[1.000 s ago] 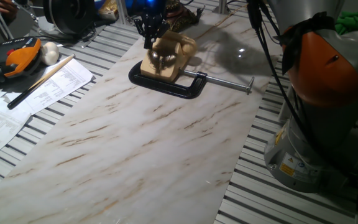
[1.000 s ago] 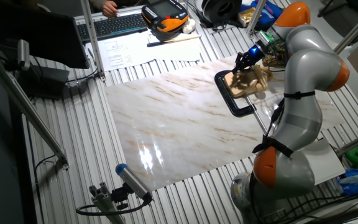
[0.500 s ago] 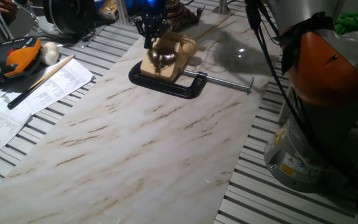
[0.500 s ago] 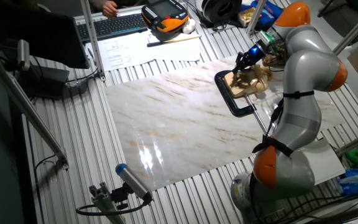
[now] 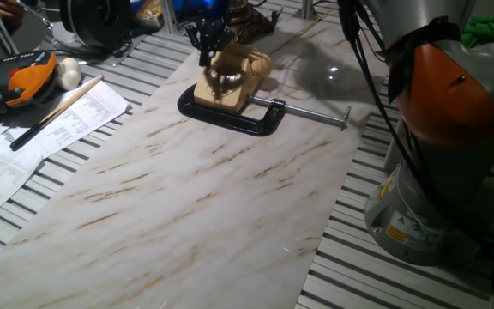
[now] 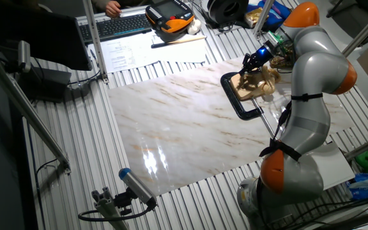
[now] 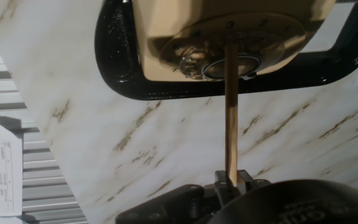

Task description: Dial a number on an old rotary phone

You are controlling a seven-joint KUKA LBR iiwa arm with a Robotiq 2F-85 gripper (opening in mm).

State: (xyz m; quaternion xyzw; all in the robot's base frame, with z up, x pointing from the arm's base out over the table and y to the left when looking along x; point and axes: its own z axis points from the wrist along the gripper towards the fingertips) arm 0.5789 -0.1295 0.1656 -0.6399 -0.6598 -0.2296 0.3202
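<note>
The old rotary phone (image 5: 237, 72), cream-beige with a silvery dial (image 7: 227, 61), stands on the marble board's far edge inside a black C-clamp (image 5: 240, 121). In the hand view my gripper (image 7: 230, 180) is shut on a thin wooden stick (image 7: 231, 112) that runs straight up to the dial, with its tip at the numbered ring. In one fixed view the gripper (image 5: 205, 51) hangs just left of and above the phone. The other fixed view shows the gripper (image 6: 248, 63) beside the phone (image 6: 258, 82). The handset is partly hidden by the arm.
The white marble board (image 5: 204, 197) covers the slatted table. Papers (image 5: 24, 146), a long wooden rod (image 5: 58, 106) and an orange-black handheld unit (image 5: 26, 75) lie at the left. The clamp's silver screw bar (image 5: 316, 114) sticks out to the right. My arm's base (image 5: 440, 172) stands at the right.
The gripper stays at the phone with the stick on the dial. Only the dial's silvery glint shifts slightly; nothing else has moved.
</note>
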